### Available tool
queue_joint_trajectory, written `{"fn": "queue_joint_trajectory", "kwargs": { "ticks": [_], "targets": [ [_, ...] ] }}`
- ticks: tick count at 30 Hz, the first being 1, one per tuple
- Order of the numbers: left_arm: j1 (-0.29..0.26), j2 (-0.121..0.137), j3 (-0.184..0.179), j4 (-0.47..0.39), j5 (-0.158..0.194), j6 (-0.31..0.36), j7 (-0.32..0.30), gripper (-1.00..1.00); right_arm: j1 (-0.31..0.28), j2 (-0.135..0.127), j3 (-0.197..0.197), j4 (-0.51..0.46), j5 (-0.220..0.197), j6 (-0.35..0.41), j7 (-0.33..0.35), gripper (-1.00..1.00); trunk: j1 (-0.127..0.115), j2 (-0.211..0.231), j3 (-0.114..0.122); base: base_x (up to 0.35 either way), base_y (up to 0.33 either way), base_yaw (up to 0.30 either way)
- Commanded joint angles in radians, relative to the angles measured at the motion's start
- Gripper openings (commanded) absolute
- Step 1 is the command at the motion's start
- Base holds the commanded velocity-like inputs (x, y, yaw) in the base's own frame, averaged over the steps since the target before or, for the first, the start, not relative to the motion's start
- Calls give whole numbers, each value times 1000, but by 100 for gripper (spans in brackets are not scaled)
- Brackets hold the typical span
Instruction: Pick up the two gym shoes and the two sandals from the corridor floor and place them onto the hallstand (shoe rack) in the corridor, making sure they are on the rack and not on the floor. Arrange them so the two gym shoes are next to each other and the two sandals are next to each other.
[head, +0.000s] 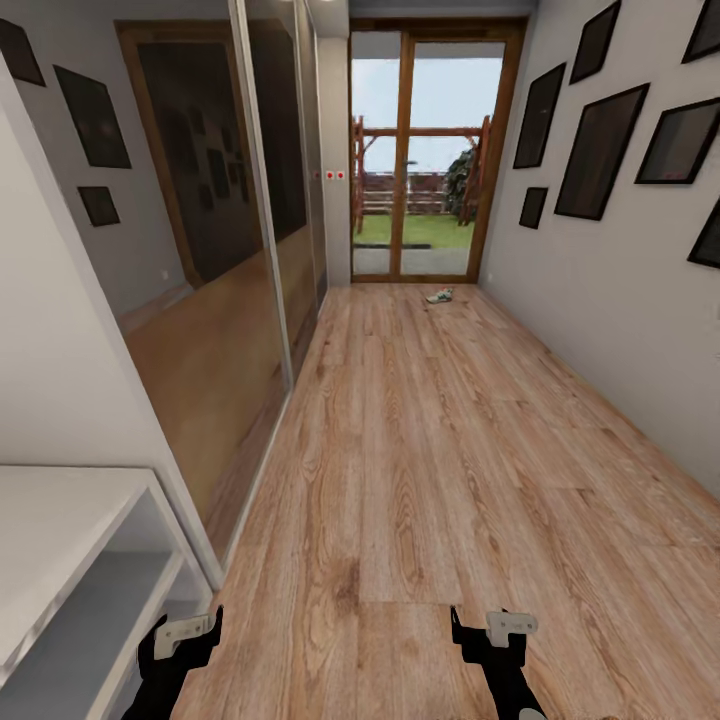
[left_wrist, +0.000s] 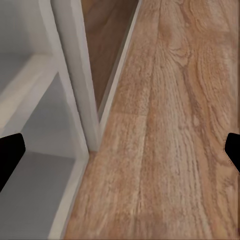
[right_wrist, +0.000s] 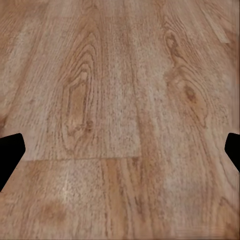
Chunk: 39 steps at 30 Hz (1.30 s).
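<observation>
Far down the corridor floor (head: 430, 450), near the glazed wooden door (head: 432, 150): a small pale object (head: 440, 295), apparently a gym shoe, too distant to make out clearly, lying on the planks just short of the threshold. Well apart from it, at the near left: a corner of the white-grey hallstand (head: 60, 560), flat top and a shallow tier below, standing against the wall beside a mirrored sliding wardrobe (head: 215, 250). Seen from the left wrist camera: the hallstand's (left_wrist: 65, 90) upright side panel meeting the wood-grain floor (left_wrist: 170, 125), with the tier inside pale and bare.

Low in the head view, both arms held over the planks: left end effector (head: 180, 640) just beside the hallstand's corner, right end effector (head: 495, 632) over open floor. Both spread wide and gripping nothing, dark fingertips (left_wrist: 10, 155) at opposite edges of the left wrist view, and likewise fingertips (right_wrist: 11, 152) framing knotted plank grain (right_wrist: 125, 115) in the right wrist view.

Along the right wall: a scatter of dark framed pictures (head: 600, 150). Beyond the door glass: lawn, a timber pergola and sky.
</observation>
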Motion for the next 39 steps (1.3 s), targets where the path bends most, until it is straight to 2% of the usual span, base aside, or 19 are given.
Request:
{"fn": "queue_joint_trajectory", "kwargs": {
  "ticks": [1,29,39],
  "targets": [
    [0,0,0,0,0,0,0,100,0,0,0,0,0,0,0,100,0,0,0,0,0,-160],
    [0,0,0,0,0,0,0,100,0,0,-1,-1,0,0,0,100,0,0,0,2,0,-37],
    [0,0,1,0,1,0,0,100,0,0,0,-1,0,0,0,100,0,0,0,188,0,-1]
  ]
}}
